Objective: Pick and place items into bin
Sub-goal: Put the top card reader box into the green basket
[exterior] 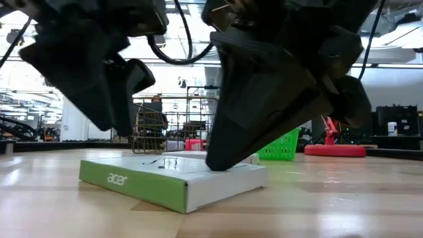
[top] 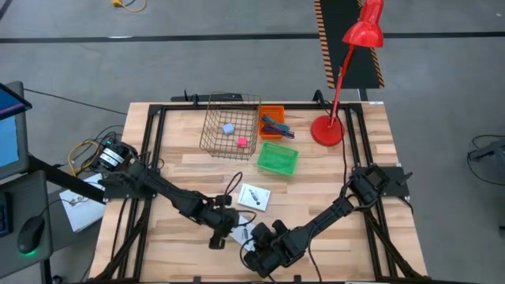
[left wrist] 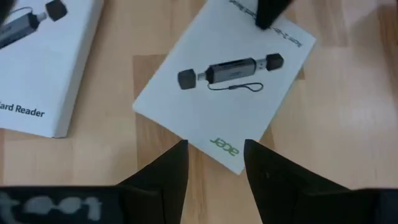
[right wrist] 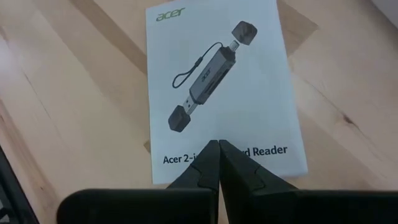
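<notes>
right claw on white packet

Grey floor, hazard-striped strip, red desk lamp, monitor left.

A wooden bench with a black frame carries everything. A red lamp stands well beyond the right hand, near the far edge. A green basket sits between that lamp and the left hand, with an orange tray just beyond it. Out past the left hand, off the bench, are a sheet of paper, a coil of wires, a mouse and a screen. On the floor far beyond both hands lie a black strip with striped edges and a yellow cable
</notes>
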{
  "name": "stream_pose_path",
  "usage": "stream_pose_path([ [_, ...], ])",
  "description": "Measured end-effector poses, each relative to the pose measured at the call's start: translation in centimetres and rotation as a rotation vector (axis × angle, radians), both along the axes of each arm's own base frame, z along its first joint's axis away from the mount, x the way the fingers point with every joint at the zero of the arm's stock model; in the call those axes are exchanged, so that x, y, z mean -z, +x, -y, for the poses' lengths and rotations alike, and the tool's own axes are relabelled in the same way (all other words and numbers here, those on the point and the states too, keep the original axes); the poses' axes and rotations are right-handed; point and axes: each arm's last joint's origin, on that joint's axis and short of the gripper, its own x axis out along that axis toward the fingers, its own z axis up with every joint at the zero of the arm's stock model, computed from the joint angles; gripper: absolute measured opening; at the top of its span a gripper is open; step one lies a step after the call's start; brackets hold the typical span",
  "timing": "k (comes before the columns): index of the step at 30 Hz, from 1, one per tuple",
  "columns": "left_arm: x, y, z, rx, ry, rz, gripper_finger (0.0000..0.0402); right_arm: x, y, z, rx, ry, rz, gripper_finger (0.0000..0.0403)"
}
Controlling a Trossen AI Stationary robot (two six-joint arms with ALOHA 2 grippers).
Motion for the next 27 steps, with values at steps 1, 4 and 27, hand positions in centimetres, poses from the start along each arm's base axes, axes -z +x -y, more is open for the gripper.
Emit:
stream_pose_path([
  [1,0.0,0.0,-0.1,-0.006,-0.012,-0.006,0.0144,0.2,-0.2,0.0,0.013,-0.005,0.004,0.0],
  [4,0.0,0.2,-0.4,-0.014,-0.021,-0.012,0.0144,0.5,-0.8,-0.3,0.046,-0.016,0.017,0.0],
  [27,1.6,2.0,-6.6,-0.106,-0.258,-0.025,0.0143,0.6,-1.3,-0.8,0.045,-0.04,0.028,0.0],
])
